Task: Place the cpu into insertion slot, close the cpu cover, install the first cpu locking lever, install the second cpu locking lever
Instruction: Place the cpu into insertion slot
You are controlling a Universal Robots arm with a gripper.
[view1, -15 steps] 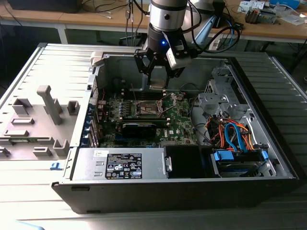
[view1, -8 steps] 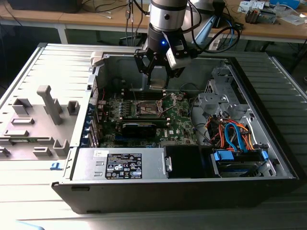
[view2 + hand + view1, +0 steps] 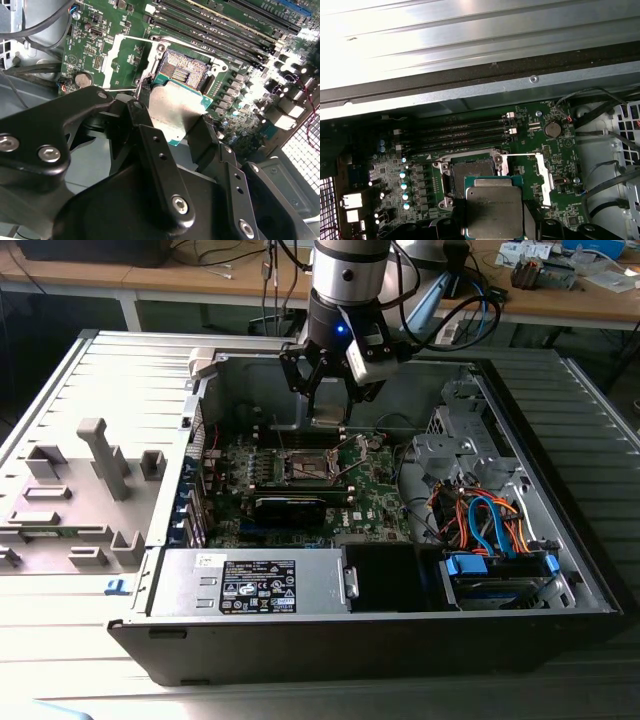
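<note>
My gripper (image 3: 328, 405) is shut on the cpu (image 3: 172, 112), a flat square chip with a dull silver top, also seen from above in the first wrist view as the cpu (image 3: 494, 210). Black fingers (image 3: 145, 125) press its two opposite edges. The cpu hangs a little above and just beside the insertion slot (image 3: 182, 72), whose dark contact field lies bare on the green board (image 3: 545, 150). The cpu cover (image 3: 542, 175), a thin silvery frame, stands flipped open at the slot's side. I cannot tell the locking levers apart from the frame.
Long black memory slots (image 3: 465, 132) run beside the insertion slot. The computer case's wall (image 3: 250, 370) stands close behind the arm. A power supply (image 3: 250, 580) and a drive bay with coloured cables (image 3: 490, 530) fill the near side. A grey fixture (image 3: 100, 455) sits at the exterior view's left.
</note>
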